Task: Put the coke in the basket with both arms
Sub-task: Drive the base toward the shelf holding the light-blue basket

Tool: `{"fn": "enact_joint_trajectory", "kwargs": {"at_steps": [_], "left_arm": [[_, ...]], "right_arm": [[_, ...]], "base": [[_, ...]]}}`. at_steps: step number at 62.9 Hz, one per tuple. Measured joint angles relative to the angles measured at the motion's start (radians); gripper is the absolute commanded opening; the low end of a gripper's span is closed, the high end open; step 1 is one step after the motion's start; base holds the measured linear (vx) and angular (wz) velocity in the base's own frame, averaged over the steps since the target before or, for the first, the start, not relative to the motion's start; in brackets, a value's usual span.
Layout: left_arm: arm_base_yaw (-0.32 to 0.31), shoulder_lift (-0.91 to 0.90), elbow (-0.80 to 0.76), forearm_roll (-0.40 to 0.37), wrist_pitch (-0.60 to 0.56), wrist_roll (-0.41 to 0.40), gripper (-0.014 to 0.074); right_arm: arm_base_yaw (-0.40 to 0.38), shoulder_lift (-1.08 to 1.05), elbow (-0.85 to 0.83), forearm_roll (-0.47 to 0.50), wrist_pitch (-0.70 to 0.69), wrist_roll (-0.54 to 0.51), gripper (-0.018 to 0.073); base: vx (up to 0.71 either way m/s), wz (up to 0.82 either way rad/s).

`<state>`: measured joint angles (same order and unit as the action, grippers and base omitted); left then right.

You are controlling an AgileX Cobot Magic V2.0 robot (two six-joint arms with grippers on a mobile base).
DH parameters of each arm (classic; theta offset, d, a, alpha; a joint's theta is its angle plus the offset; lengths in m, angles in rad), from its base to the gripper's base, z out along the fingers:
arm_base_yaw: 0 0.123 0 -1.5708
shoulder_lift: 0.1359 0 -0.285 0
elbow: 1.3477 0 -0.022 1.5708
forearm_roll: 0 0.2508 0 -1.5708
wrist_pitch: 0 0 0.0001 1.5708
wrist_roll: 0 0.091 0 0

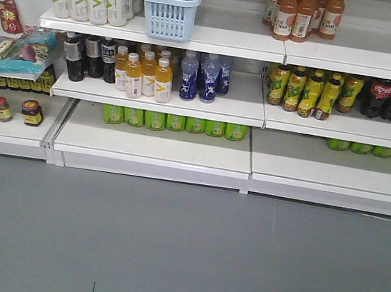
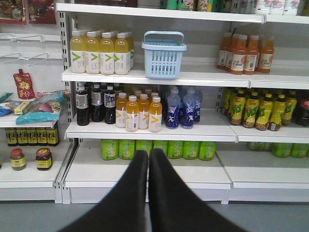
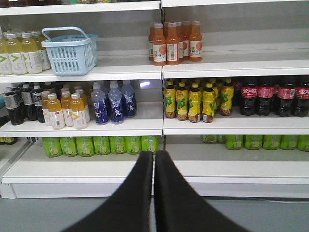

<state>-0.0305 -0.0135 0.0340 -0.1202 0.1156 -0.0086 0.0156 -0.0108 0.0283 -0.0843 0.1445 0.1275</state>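
- The left hand (image 2: 148, 154) is showing at the bottom of its wrist view. Its two black fingers are pressing together tip to tip, clenched, with nothing between them.
- The right hand (image 3: 154, 153) is showing the same way in its own view: fingers meeting along a thin seam, clenched and gripping nothing.
- Both hands are pointing at the white shelves and hanging well apart from the stock.
- The basket (image 1: 167, 18), light blue with slotted sides, is sitting upright on the shelf (image 1: 195, 39). Its handles are standing up above the rim in the front view.
- The pale yellow bottles (image 2: 99, 53) are standing just beside the basket (image 2: 163, 63) on its left.
- The blue bottles (image 2: 182, 108) are standing one shelf below the basket.
- The orange bottles (image 3: 176, 43) are standing on the same level as the basket (image 3: 70, 60), well apart to its right.
- The dark cola bottles (image 3: 270, 96) with red label bands are standing at the right end of the middle shelf.
- The green bottles (image 2: 159, 150) are standing in a row on the lower shelf.
- The grey floor (image 1: 181, 252) is filling the foreground of the front view.
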Motion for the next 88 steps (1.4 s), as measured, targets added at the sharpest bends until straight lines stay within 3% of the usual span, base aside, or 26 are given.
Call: {"fn": "enact_joint_trajectory", "kwargs": {"at_steps": [88], "left_arm": [[0.0,0.0,0.0,0.0,0.0,-0.001,-0.0008]], "right_arm": [[0.0,0.0,0.0,0.0,0.0,0.0,-0.0005]], "base": [[0.15,0.0]]}}
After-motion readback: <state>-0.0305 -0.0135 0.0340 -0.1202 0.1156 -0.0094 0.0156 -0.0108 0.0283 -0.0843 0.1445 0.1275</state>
